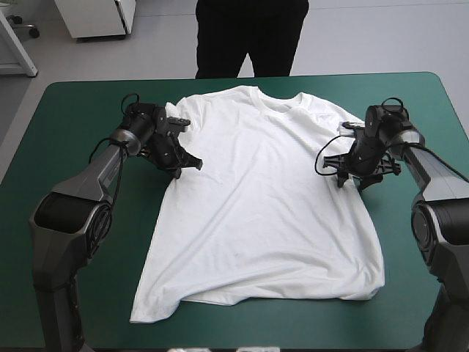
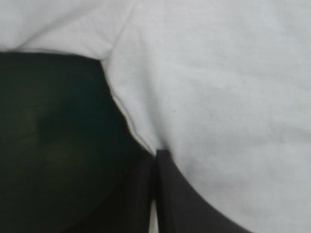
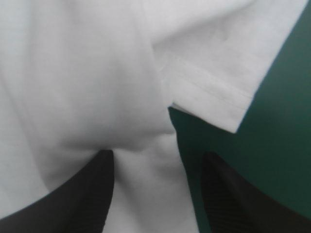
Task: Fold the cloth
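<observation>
T-shirt (image 1: 256, 213) lies flat on my desk (image 1: 73, 110); I see left gripper (image 2: 156, 152) pinching its side edge, right gripper (image 3: 158, 154) spread open.

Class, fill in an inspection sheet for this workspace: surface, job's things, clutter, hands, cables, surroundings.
Surface: teal-green cover, showing all round the shirt.
Job's things: white T-shirt, spread flat, collar toward the far edge, not yet folded.
Clutter: nothing seen.
Hands: left hand shut on the T-shirt's edge under one sleeve; right hand open, straddling the edge under the other sleeve.
Cables: nothing seen on the cover.
Surroundings: person in black trousers standing beyond the far edge; white cabinet behind.
</observation>
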Controlling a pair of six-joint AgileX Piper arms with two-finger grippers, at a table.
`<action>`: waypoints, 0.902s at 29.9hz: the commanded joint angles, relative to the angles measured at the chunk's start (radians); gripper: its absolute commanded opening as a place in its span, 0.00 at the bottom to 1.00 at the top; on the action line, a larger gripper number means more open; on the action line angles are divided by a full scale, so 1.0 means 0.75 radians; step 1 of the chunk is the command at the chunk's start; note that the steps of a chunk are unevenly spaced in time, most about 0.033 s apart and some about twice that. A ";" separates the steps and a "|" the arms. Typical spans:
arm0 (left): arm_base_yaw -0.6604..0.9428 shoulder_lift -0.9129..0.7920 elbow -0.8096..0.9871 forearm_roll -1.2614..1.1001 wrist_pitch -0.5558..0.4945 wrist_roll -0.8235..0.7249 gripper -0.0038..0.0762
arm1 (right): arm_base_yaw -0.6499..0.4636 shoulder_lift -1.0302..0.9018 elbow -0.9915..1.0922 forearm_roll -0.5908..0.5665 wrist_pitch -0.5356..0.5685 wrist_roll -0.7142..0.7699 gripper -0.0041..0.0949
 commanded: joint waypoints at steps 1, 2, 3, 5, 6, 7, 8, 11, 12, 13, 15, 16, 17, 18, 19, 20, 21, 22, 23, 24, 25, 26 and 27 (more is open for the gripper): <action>-0.022 -0.042 -0.018 -0.117 -0.014 -0.004 0.04 | -0.008 -0.022 -0.019 0.029 -0.017 -0.014 0.56; -0.022 -0.042 -0.018 -0.117 -0.014 -0.004 0.04 | -0.008 -0.012 -0.016 0.029 -0.017 -0.014 0.56; -0.022 -0.042 -0.018 -0.117 -0.012 -0.004 0.04 | -0.008 0.004 -0.016 0.029 -0.017 -0.014 0.55; -0.022 -0.042 -0.018 -0.117 -0.012 -0.004 0.04 | -0.008 0.017 -0.016 0.029 -0.017 -0.014 0.53; -0.022 -0.042 -0.018 -0.120 -0.012 -0.004 0.04 | -0.008 0.017 -0.016 0.034 -0.011 -0.014 0.49; -0.022 -0.042 -0.018 -0.120 -0.012 -0.004 0.04 | -0.008 0.020 -0.016 0.037 -0.004 -0.017 0.44; -0.022 -0.042 -0.018 -0.120 -0.012 -0.004 0.04 | -0.008 0.020 -0.016 0.050 0.005 -0.028 0.37; -0.022 -0.045 -0.018 -0.122 -0.005 -0.004 0.04 | -0.006 0.017 -0.016 0.103 0.018 -0.082 0.06; -0.022 -0.045 -0.018 -0.124 0.004 -0.004 0.04 | -0.006 0.017 -0.016 0.112 0.018 -0.082 0.02; -0.022 -0.047 -0.018 -0.126 0.011 -0.004 0.04 | -0.006 0.011 -0.016 0.125 0.018 -0.088 0.03; -0.022 -0.050 -0.021 -0.126 0.026 -0.004 0.04 | -0.006 -0.002 -0.016 0.134 0.018 -0.096 0.02; -0.022 -0.052 -0.021 -0.126 0.030 -0.004 0.04 | -0.006 -0.011 -0.016 0.131 0.018 -0.096 0.02; -0.022 -0.058 -0.021 -0.123 0.035 -0.004 0.04 | -0.006 -0.022 -0.016 0.130 0.018 -0.096 0.02; -0.022 -0.061 -0.021 -0.120 0.038 0.003 0.04 | -0.006 -0.032 -0.016 0.121 0.016 -0.096 0.02; -0.022 -0.071 -0.021 -0.120 0.035 0.008 0.04 | -0.006 -0.050 -0.019 0.109 0.016 -0.096 0.02; -0.022 -0.079 -0.021 -0.120 0.035 0.012 0.04 | -0.006 -0.066 -0.021 0.096 0.011 -0.096 0.02; -0.022 -0.094 -0.024 -0.120 0.035 0.019 0.04 | -0.006 -0.086 -0.028 0.075 0.011 -0.096 0.02; -0.022 -0.106 -0.033 -0.120 0.038 0.019 0.04 | -0.006 -0.108 -0.034 0.060 0.011 -0.093 0.02; -0.022 -0.123 -0.043 -0.118 0.038 0.022 0.04 | -0.006 -0.130 -0.044 0.050 0.011 -0.091 0.02; -0.022 -0.141 -0.056 -0.114 0.044 0.024 0.04 | -0.006 -0.147 -0.055 0.042 0.013 -0.091 0.02; -0.022 -0.158 -0.072 -0.108 0.051 0.024 0.04 | -0.006 -0.172 -0.064 0.028 0.015 -0.091 0.02; -0.022 -0.179 -0.086 -0.102 0.056 0.024 0.04 | -0.006 -0.191 -0.072 0.019 0.015 -0.091 0.02; -0.022 -0.200 -0.103 -0.095 0.063 0.024 0.04 | -0.006 -0.215 -0.084 0.013 0.015 -0.091 0.02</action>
